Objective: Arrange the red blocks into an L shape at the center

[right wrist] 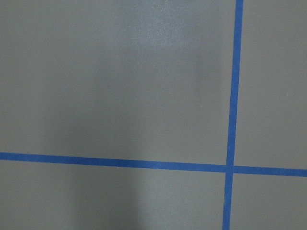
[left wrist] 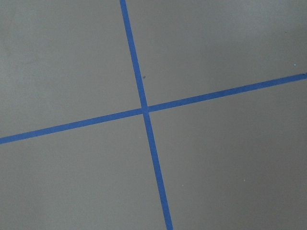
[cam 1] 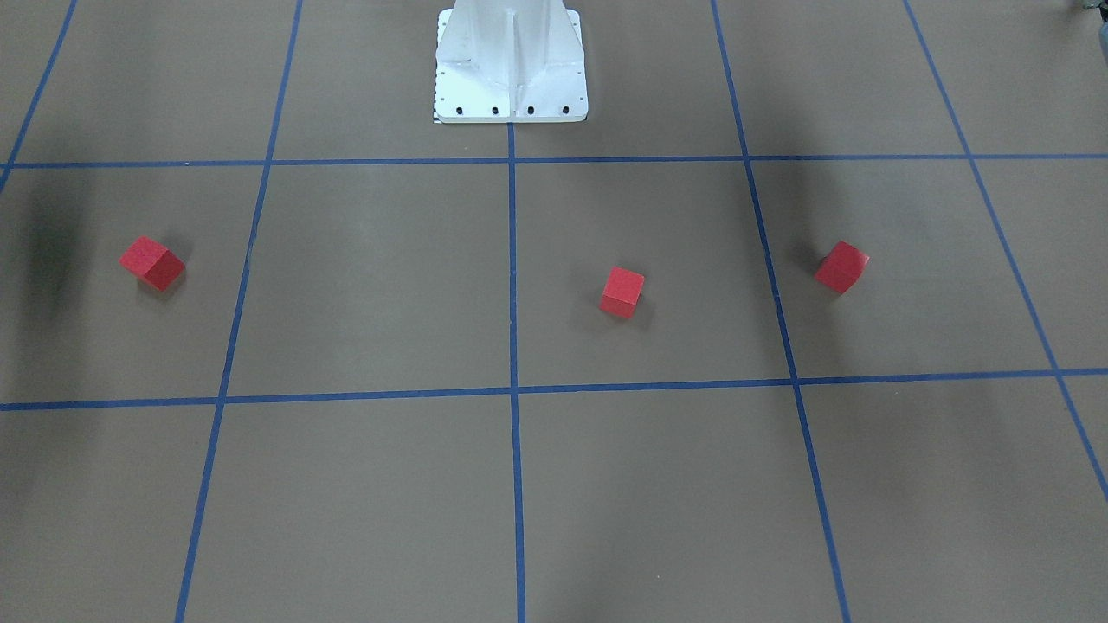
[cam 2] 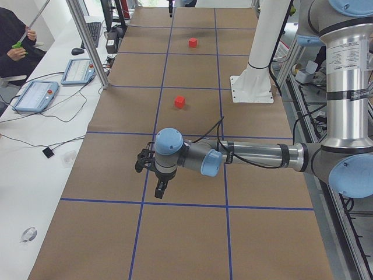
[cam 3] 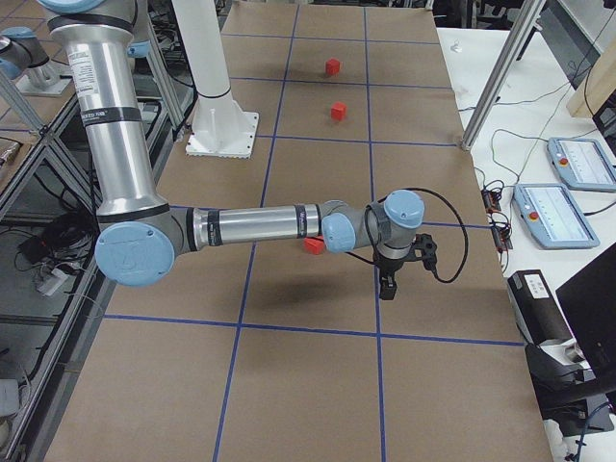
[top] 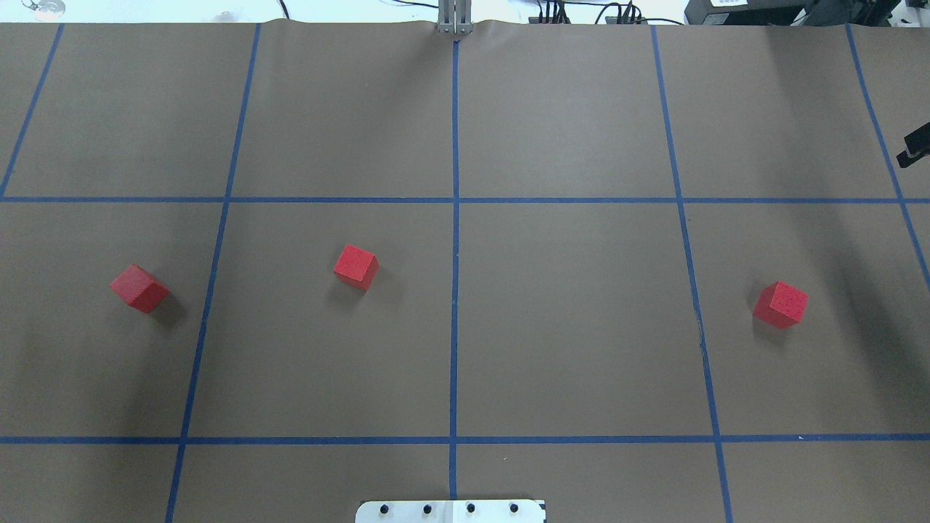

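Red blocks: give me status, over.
Left end effector and right end effector raised, grip state unclear. Three small matte red cubes apart, no L yet. Nothing between them.

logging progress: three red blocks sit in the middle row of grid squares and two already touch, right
No two touch. The overhead view shows the left block, the middle block and the right block in the middle row, all far apart.

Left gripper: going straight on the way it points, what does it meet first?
Probably the table paper, near a blue tape crossing; the left gripper points down, and its wrist view shows nothing else.
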### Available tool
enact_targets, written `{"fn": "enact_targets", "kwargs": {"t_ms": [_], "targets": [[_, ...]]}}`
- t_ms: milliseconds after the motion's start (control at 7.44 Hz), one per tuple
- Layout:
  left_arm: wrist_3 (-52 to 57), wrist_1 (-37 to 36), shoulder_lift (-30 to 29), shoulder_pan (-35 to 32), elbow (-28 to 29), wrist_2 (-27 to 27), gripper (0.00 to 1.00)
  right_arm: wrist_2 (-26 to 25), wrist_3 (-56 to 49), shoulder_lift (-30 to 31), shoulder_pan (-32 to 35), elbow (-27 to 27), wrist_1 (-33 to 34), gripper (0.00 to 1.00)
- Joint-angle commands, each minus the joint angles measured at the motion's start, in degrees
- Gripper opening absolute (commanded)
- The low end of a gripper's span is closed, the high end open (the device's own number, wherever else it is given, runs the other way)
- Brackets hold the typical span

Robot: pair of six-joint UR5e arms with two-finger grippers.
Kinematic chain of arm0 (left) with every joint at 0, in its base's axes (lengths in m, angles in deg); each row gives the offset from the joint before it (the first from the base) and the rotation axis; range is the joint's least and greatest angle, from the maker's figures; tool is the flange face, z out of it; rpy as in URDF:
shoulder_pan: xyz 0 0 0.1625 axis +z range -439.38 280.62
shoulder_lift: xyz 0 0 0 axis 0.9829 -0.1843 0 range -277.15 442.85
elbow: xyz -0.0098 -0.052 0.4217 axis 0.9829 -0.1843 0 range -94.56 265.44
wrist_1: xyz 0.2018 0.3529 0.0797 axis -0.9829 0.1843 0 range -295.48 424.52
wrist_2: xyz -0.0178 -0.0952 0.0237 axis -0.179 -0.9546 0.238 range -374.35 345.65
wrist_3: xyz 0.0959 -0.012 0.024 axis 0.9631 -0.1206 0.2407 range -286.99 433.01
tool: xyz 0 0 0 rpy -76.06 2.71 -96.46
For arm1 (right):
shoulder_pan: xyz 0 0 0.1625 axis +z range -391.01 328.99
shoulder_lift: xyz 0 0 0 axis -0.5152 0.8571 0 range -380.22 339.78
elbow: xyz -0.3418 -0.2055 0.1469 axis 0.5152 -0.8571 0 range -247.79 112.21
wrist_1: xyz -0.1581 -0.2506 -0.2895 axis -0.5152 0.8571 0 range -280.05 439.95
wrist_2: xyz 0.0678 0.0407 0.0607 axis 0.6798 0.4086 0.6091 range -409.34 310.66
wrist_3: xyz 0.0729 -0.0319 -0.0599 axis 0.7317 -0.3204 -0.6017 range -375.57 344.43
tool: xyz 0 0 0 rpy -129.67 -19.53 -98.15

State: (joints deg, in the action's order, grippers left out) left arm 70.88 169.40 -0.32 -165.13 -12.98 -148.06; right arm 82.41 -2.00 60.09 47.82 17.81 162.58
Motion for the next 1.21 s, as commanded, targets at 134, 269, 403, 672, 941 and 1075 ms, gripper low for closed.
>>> {"fn": "enact_targets", "kwargs": {"t_ms": [134,269,403,672,941,1075], "targets": [[-0.2,-0.1,-0.2,0.1,-0.2,-4.2,1.00,0.0,0.1,0.0,-0.7,0.2,-0.1,1.00],[-0.2,0.0,-0.3,0.1,-0.2,-4.2,1.00,0.2,0.1,0.0,-0.9,0.2,0.0,1.00],[-0.2,0.4,-0.4,0.1,-0.2,-4.2,1.00,0.3,0.1,0.0,-1.0,0.6,-0.1,1.00],[-0.2,0.7,-0.5,0.1,-0.2,-4.2,1.00,0.2,2.4,2.6,-2.6,4.2,-0.1,0.99],[-0.2,0.8,-0.6,0.1,-0.3,-4.2,1.00,-0.3,21.3,3.3,-7.3,9.4,-0.2,0.98],[-0.2,1.4,-0.6,0.1,-0.3,-4.2,1.00,-0.3,24.5,4.8,-8.3,11.9,-0.2,0.98]]}}
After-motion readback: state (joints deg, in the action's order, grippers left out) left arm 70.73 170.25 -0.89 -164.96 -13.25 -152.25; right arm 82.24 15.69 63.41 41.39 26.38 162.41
